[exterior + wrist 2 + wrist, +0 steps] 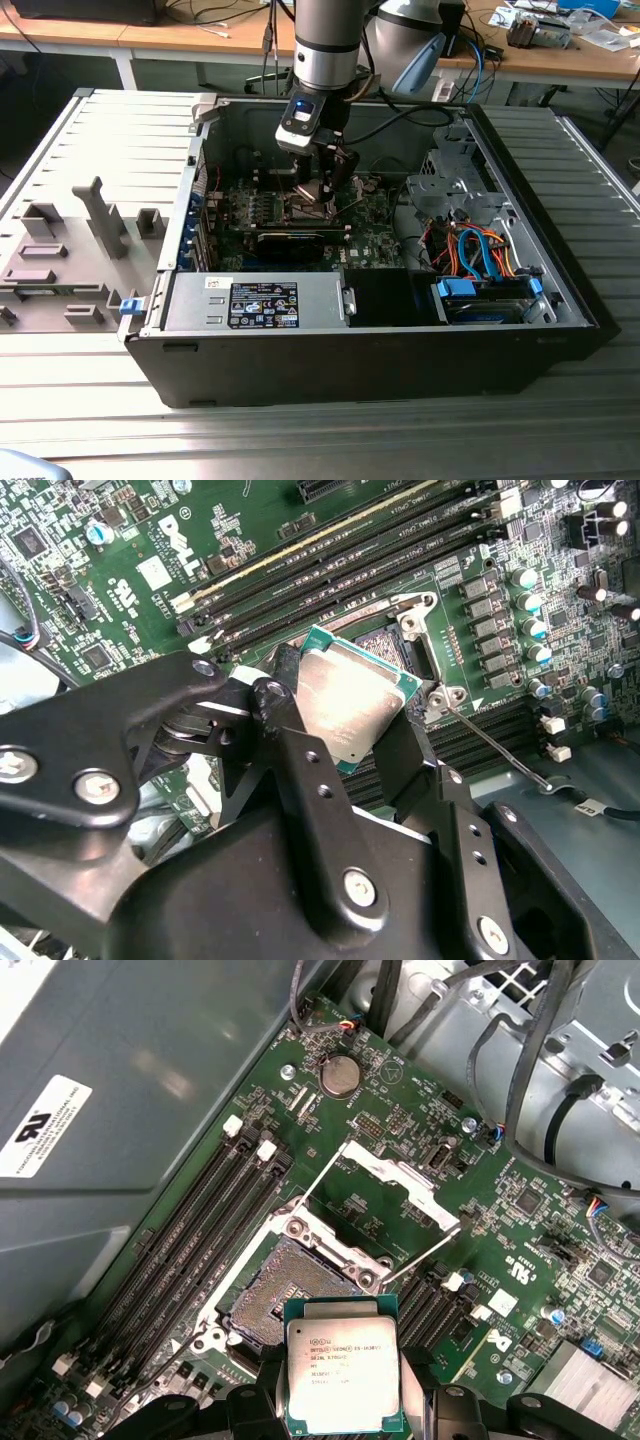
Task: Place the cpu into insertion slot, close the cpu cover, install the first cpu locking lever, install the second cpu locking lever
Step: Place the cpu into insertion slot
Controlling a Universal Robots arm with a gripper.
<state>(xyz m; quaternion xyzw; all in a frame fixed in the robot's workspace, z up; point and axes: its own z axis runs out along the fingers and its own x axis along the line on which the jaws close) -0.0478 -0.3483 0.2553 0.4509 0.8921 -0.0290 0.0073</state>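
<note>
While the open pc case (300, 370) holds the green motherboard (365, 1200), gripper (343, 1405) clamped on the cpu (343, 1370), chip hanging over the insertion slot (285, 1298) edge, cpu cover (400, 1175) flipped up, ram slots (200, 1230) alongside, cables (480, 250) nearby

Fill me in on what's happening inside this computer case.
The arm's gripper is holding the cpu by its edges just above the motherboard, inside the open computer case. The insertion slot close by is bare, with its contact field exposed. The cpu cover is flipped open beyond the slot. The chip is not yet seated.
</note>
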